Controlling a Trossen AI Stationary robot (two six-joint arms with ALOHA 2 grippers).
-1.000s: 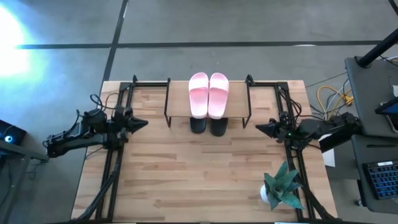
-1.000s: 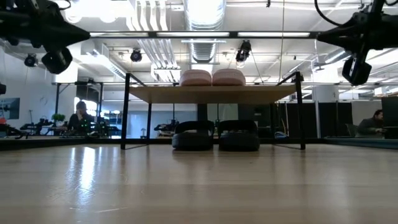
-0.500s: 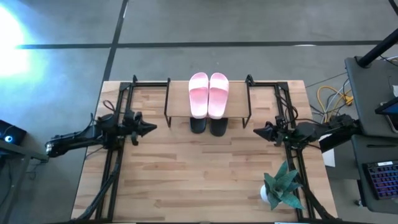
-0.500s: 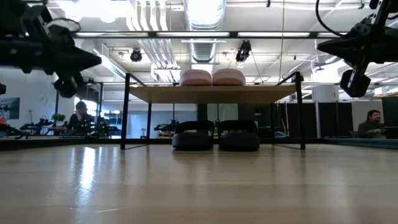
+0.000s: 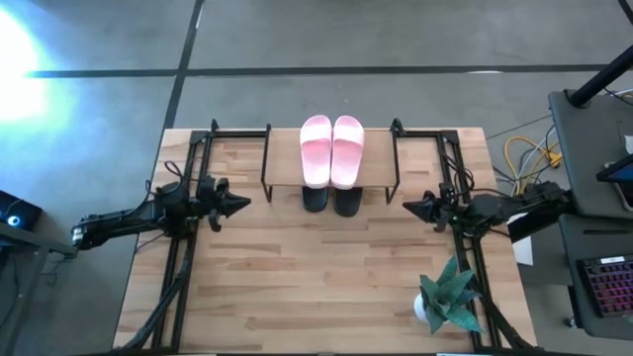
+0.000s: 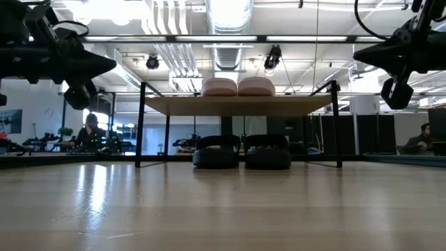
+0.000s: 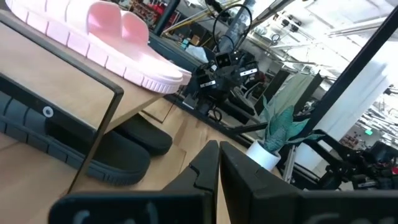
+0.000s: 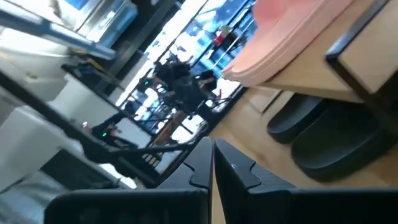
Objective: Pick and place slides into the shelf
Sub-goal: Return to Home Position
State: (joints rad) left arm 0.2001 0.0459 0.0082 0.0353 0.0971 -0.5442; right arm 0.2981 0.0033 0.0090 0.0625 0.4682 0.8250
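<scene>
Pale pink slides (image 5: 317, 150) paired atop shelf (image 5: 282, 158); black slides (image 5: 346, 204) beneath. Left gripper (image 5: 245, 202) and right gripper (image 5: 406, 207) flanking shelf, raised, jaws closed together.

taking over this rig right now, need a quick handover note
Left gripper: shut, empty, in the air left of the shelf.
Right gripper: shut, empty, in the air to the shelf's right.
Pink slides: side by side on the shelf's top.
Black slides: side by side on the table under it.
Done: all four slides placed.
Left: probably only parking both arms.
</scene>
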